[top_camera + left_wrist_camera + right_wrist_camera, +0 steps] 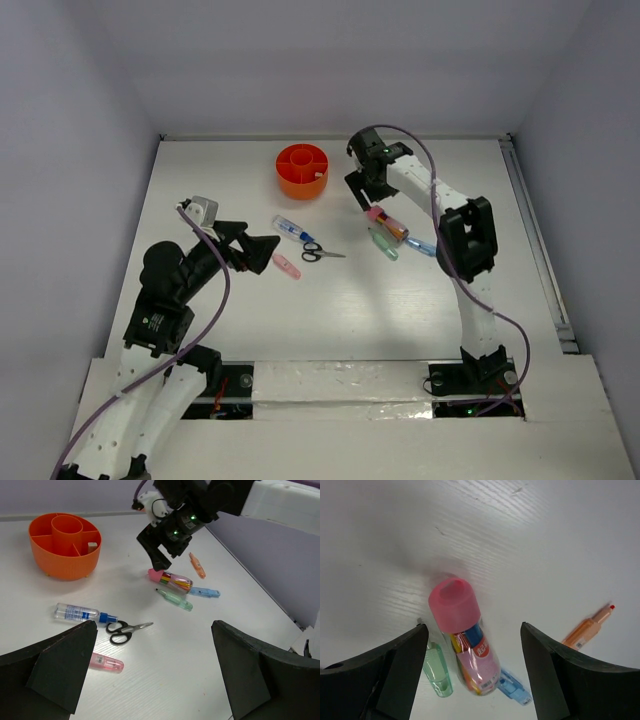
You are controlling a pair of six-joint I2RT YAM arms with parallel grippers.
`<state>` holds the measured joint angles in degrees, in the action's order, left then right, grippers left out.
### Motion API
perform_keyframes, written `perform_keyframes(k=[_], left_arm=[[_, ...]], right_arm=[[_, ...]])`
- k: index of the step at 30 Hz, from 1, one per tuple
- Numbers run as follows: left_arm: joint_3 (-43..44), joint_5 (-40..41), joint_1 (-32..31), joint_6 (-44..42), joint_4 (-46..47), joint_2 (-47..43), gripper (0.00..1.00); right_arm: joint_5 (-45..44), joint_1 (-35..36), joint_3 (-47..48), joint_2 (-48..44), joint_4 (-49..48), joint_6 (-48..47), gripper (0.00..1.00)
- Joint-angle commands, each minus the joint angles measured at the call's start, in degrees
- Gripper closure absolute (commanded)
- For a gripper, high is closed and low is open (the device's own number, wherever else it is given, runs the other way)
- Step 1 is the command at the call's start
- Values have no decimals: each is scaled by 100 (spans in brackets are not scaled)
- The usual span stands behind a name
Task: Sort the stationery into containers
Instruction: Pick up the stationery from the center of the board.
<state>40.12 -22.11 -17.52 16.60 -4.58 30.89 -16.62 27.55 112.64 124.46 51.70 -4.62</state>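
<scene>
The round orange tub [302,170] stands at the back middle; in the left wrist view [65,545] one small pale bit lies in a compartment. A blue-and-white tube [292,229], black-handled scissors [320,252] and a pink capsule [286,265] lie mid-table. My left gripper [262,250] is open and empty, high just left of them [154,635]. My right gripper [364,190] is open and empty above a pink-capped tube [465,640], whose cap shows between the fingers. Beside that tube lie a green piece [436,672], a blue piece [515,687] and an orange pen [587,627].
White walls close the table on the left, back and right. A rail runs along the right edge [535,240]. The right arm's links [465,235] hang over the table right of the stationery cluster.
</scene>
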Motion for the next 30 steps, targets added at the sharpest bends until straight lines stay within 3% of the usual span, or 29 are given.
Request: perform_keyframes(k=[1, 5, 11, 17, 21, 23, 24, 27, 30], left_arm=[[110, -39, -50, -8, 168, -40, 1], [119, -13, -155, -16, 150, -40, 1], [128, -4, -208, -16, 141, 4, 1], [137, 5, -208, -16, 133, 22, 1], [137, 40, -208, -16, 124, 31, 1], [137, 40, -208, -16, 124, 31, 1], [137, 40, -208, -16, 124, 31, 1], [137, 31, -208, -16, 124, 31, 1], [137, 49, -208, -16, 133, 39, 1]], right_arm=[[272, 5, 714, 297, 867, -644, 19], [308, 5, 926, 710, 1052, -987, 14], [616, 5, 1058, 1219, 1035, -1155, 15], [449, -48, 1322, 1563, 938, -1181, 32], [476, -101, 1339, 1564, 824, -1164, 51], [432, -101, 1322, 1520, 719, -1172, 54], [414, -101, 1322, 1493, 684, -1172, 62], [274, -101, 1331, 1335, 525, -1164, 63], [142, -101, 1313, 1037, 253, -1129, 72]])
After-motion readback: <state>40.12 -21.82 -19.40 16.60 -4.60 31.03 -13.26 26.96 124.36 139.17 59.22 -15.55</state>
